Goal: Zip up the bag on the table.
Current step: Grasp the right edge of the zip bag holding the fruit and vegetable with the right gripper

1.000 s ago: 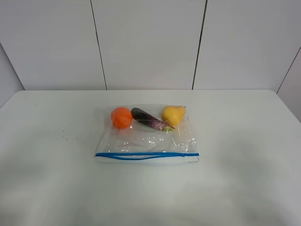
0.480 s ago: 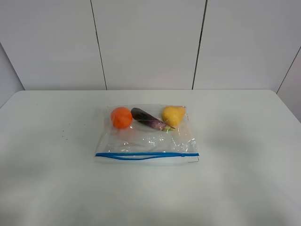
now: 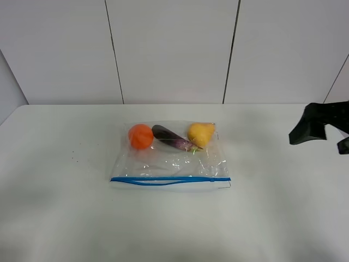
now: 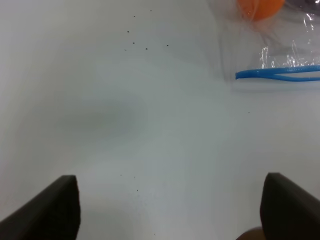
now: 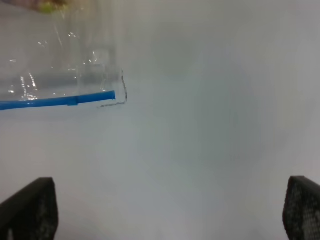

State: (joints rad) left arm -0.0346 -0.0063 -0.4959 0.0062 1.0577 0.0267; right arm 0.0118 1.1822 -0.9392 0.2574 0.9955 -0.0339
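Change: the right gripper (image 3: 323, 136) has entered the high view at 3 o'clock; the bag (image 3: 170, 158) has not shifted.
Right jaws: spread wide, empty, well apart from the bag.
Left gripper (image 4: 170, 210): jaws spread wide, empty, over bare table (image 3: 65, 207).
Bag: clear, floppy, lying flat at the table's centre.
Zipper strip (image 3: 170, 179): blue, along the 6 o'clock edge; its tracks part toward 9 o'clock.
Contents: orange (image 3: 140, 136), eggplant (image 3: 173, 138), pear (image 3: 200, 133), in a row along the 12 o'clock edge.

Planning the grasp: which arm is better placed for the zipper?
Probably right: the open right end effector hangs over the table, right of the bag; the left end effector is outside the high view.
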